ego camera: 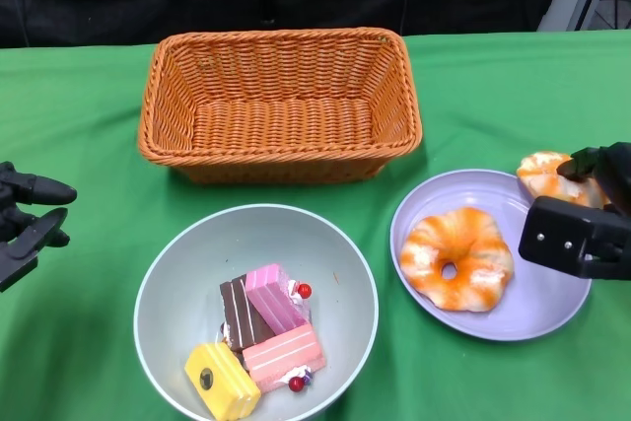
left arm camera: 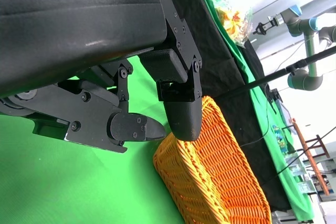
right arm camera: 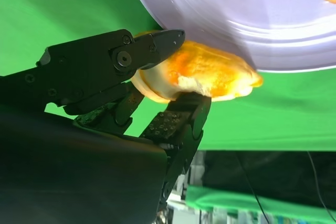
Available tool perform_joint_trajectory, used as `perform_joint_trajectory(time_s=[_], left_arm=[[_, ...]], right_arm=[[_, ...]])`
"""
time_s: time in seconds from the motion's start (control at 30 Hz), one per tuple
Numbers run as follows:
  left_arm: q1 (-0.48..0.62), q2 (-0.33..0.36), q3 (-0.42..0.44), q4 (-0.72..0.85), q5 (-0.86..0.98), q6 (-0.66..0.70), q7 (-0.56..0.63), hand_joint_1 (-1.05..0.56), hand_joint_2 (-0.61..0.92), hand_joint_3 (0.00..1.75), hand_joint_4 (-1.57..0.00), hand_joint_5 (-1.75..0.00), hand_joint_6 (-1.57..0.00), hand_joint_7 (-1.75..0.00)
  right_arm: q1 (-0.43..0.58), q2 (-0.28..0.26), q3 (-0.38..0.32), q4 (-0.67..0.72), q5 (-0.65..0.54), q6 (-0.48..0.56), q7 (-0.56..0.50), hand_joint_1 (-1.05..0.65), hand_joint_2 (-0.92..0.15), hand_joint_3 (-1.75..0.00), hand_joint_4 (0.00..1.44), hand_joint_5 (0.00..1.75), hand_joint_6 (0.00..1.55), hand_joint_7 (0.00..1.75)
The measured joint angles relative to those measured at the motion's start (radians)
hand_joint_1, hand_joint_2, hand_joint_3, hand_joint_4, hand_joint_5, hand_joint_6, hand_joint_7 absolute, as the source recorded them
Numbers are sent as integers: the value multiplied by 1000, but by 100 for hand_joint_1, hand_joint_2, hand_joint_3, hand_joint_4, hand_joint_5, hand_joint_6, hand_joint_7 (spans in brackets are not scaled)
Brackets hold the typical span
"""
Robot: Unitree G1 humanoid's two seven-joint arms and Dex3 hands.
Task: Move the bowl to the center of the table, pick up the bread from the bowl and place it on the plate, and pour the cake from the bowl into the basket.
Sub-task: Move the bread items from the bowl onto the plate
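1. Two breads: a ring-shaped one (ego camera: pixel 456 258) lies on the plate (ego camera: pixel 552 317); the second bread (ego camera: pixel 548 175) is at the plate's far right rim, pinched in the right hand (ego camera: pixel 589 219).
2. Right wrist view: fingers (right arm camera: pixel 157 45) clamp that bread (right arm camera: pixel 202 74) over the plate edge (right arm camera: pixel 220 19).
3. Left hand (ego camera: pixel 25 222) at far left, holding nothing, fingers slightly apart, above the cloth (ego camera: pixel 89 105).
4. Bowl (ego camera: pixel 177 273) near centre, holding cakes (ego camera: pixel 261 337).
5. Basket (ego camera: pixel 279 104) beyond the bowl.
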Motion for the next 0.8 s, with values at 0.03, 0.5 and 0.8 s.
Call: perform_joint_trajectory(time_s=[0.03, 0.5, 0.8], left_arm=[[0, 0, 0, 1, 0, -2, 0, -8, 92, 29, -82, -112, -88, -78], [0, 1, -1, 13, 9, -15, 0, -7, 92, 29, -82, -113, -88, -78], [0, 1, -2, 24, 11, -16, 0, -9, 92, 29, -82, -111, -88, -77]], right_arm=[[0, 0, 6, 4, -1, -4, -14, -24, -88, 0, 110, 17, 106, 7], [7, 2, 16, 28, 3, -40, -117, -26, -87, 0, 81, 76, 112, 0], [26, 2, 12, 28, 3, -78, -228, -26, -89, 0, 87, 72, 113, 0]])
